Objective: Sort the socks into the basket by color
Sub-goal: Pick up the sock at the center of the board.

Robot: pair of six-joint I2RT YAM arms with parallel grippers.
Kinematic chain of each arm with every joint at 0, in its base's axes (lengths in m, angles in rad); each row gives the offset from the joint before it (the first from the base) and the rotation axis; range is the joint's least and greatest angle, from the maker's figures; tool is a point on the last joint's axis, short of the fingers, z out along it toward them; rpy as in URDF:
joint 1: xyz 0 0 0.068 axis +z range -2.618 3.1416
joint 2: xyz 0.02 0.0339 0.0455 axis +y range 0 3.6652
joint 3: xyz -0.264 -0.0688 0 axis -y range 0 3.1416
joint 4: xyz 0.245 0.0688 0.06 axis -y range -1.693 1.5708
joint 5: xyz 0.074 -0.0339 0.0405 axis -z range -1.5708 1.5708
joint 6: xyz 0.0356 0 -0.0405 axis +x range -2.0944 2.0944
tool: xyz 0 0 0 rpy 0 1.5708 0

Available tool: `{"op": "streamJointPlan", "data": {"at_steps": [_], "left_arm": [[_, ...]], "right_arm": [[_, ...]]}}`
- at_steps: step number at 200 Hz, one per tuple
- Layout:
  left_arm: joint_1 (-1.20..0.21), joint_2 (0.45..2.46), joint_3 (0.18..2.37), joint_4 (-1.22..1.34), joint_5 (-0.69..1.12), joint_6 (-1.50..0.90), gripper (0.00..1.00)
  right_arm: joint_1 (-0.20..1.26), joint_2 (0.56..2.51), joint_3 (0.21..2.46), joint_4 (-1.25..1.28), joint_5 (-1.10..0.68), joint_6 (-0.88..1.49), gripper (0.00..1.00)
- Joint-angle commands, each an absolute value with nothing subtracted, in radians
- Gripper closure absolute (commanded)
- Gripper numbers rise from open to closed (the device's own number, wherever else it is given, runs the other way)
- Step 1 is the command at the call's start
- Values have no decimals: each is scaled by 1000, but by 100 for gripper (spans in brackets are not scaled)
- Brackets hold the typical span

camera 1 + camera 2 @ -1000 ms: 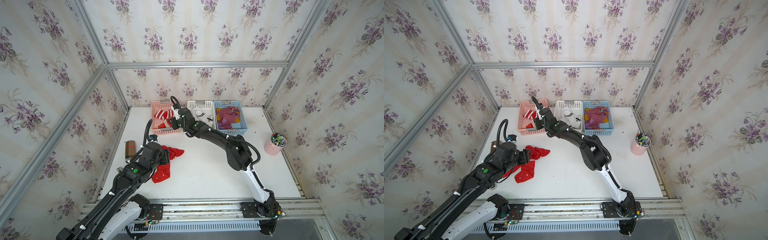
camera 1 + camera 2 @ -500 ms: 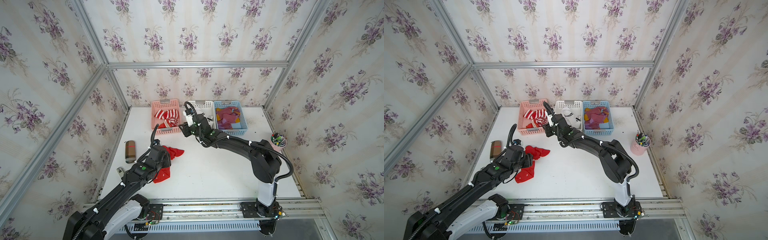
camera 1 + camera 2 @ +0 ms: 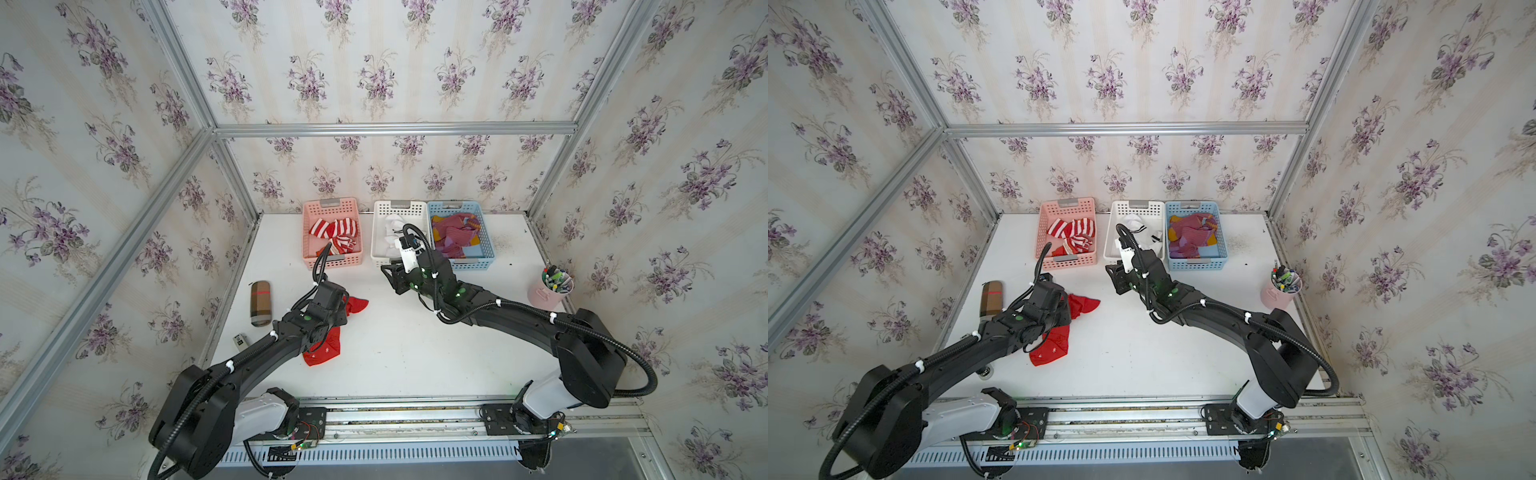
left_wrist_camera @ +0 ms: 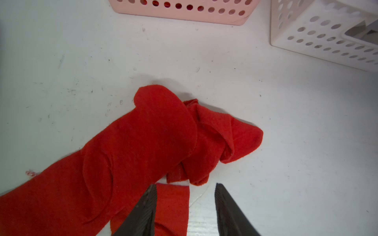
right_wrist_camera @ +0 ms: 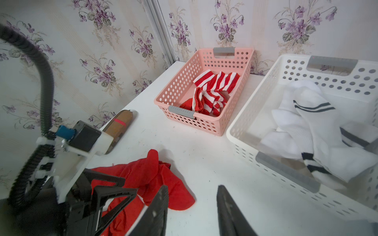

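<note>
Red fabric socks (image 4: 143,143) lie heaped on the white table (image 3: 415,353) beneath the left gripper (image 4: 185,185), its jaws parted over one sock's edge, unclamped. The right gripper (image 5: 192,187) hangs released and empty before the white perforated basket (image 5: 243,149) of white black-banded socks (image 5: 319,130). Red-and-white striped socks (image 3: 338,235) sit in the pink perforated basket (image 3: 349,261) beside it.

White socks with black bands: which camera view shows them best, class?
The right wrist view: the white socks lie close and large in the white basket, bands sharp. Both top views show the socks small, partly behind the right arm. The left wrist view shows only the basket's wall.
</note>
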State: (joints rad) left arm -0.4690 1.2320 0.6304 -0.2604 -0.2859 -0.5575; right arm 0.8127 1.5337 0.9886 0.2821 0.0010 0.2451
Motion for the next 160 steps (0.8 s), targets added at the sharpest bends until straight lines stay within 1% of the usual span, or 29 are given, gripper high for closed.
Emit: {"op": "streamJointPlan", "data": {"at_steps": [1, 36, 65, 71, 120, 160], "left_arm": [[-462, 1289, 667, -216, -323, -546, 54], [-451, 1383, 717, -231, -355, -534, 57], [-448, 1409, 732, -214, -355, -525, 57], [-447, 1446, 735, -212, -353, -523, 57], [-446, 1495, 761, -218, -357, -516, 60], [-444, 1499, 756, -221, -367, -518, 63]], "right_arm": [[813, 1490, 950, 304, 34, 268, 59], [814, 1437, 886, 297, 66, 279, 59], [813, 1413, 852, 286, 82, 285, 59], [812, 1410, 846, 285, 84, 287, 59], [813, 1392, 813, 287, 101, 299, 59], [813, 1385, 799, 293, 106, 301, 59]]}}
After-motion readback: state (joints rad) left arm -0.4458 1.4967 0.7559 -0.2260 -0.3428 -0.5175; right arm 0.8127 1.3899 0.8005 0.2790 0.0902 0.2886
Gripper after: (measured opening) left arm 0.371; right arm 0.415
